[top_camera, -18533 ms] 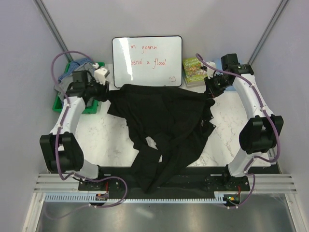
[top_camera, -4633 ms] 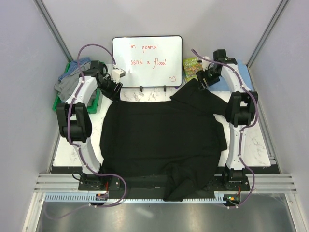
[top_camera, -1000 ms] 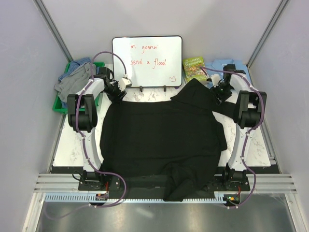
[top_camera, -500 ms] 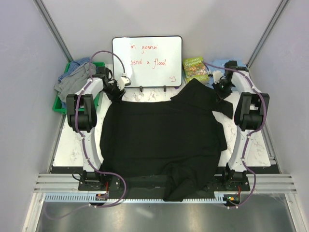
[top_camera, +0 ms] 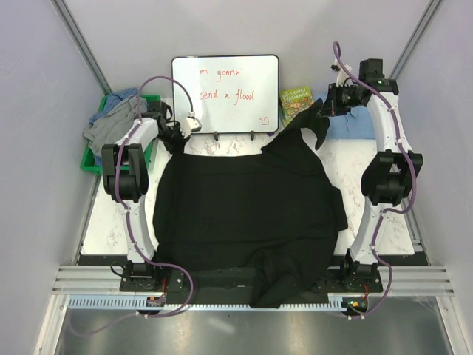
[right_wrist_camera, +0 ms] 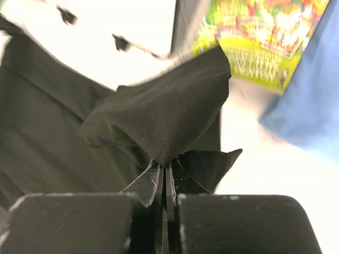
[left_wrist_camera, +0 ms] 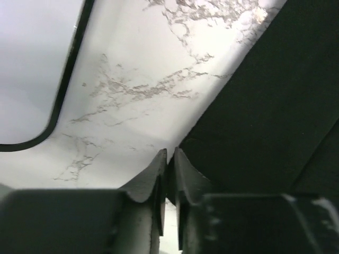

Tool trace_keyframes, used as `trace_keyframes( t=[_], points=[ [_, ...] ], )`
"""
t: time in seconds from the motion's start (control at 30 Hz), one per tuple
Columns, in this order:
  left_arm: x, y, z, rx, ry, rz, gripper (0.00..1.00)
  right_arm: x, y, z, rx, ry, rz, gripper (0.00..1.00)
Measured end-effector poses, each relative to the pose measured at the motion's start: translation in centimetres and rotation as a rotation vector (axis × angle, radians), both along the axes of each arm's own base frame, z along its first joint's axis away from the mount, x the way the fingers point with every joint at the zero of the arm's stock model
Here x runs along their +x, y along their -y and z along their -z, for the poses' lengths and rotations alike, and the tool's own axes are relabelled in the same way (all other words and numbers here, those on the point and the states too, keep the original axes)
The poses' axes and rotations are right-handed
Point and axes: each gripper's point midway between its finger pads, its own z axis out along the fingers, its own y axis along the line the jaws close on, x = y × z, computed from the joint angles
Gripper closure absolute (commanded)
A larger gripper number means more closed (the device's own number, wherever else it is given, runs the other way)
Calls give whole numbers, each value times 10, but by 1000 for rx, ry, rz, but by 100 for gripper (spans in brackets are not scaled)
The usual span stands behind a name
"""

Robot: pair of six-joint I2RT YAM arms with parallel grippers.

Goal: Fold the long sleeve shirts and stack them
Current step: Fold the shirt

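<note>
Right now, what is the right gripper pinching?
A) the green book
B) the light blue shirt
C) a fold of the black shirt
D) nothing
C: in the right wrist view the right gripper is shut on a raised fold of the black shirt, while the green book and the light blue shirt lie beyond it, untouched.

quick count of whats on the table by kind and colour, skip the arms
black shirt: 1
light blue shirt: 1
pile of grey and blue clothes, pieces not separable: 1
green bin: 1
whiteboard: 1
book: 1
total: 6
</note>
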Motion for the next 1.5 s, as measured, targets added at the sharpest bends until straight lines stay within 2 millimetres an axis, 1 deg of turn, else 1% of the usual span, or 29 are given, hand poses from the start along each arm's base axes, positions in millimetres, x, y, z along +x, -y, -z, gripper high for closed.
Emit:
trace_keyframes(
  t=[0.07,0.1,0.13,0.23,0.27,0.33,0.4,0.43,0.47,0.5,0.53,0.6,0.63,0.7,0.8,0.93,1.0,1.07,1.17,1.27,1.37,1.47,1.5],
  points=[
    [5,2,-6,-3,14,0,97,5,-5,-18,43,37,26,100],
    [10,3,-9,-4,25,-3,98,9,-7,-30,69,66,46,100],
    [13,4,-12,-7,33,-8,98,13,-8,-38,83,88,60,100],
    [28,11,-23,-21,60,-29,98,33,-7,-71,121,189,118,100],
    [34,13,-27,-28,69,-40,98,39,-6,-77,123,209,134,100],
    [44,16,-32,-40,87,-62,98,62,-3,-101,128,304,165,100],
    [48,19,-36,-48,91,-75,95,78,0,-115,131,370,189,100],
    [48,19,-37,-50,93,-77,86,86,1,-119,134,399,199,100],
    [49,19,-37,-51,94,-80,81,92,2,-121,135,417,209,100],
    [50,19,-38,-51,95,-81,77,96,2,-120,135,424,216,100],
    [50,19,-38,-51,95,-81,67,100,3,-119,135,431,223,100],
    [49,18,-38,-48,93,-79,60,105,4,-114,134,433,234,100],
    [49,18,-37,-44,93,-77,55,106,2,-111,134,427,236,100],
    [48,17,-33,-37,84,-73,53,108,0,-106,132,421,236,100],
    [44,15,-20,-22,54,-65,52,108,-7,-92,126,406,224,100],
    [37,12,-8,2,21,-47,52,104,-21,-61,103,342,196,100],
    [32,11,-6,12,3,-35,52,100,-28,-49,87,316,182,100],
    [28,9,-5,19,-10,-25,51,96,-37,-41,72,302,160,100],
    [22,8,-3,22,-33,-16,48,90,-46,-35,54,287,142,100],
    [16,5,-1,24,-55,-8,48,88,-50,-37,34,300,133,100],
    [10,2,-1,31,-77,1,50,90,-46,-39,14,314,142,100],
    [10,-1,3,39,-89,5,52,92,-41,-43,-1,324,158,100],
    [10,-2,6,41,-96,4,55,93,-39,-46,-7,334,166,100]
  ],
)
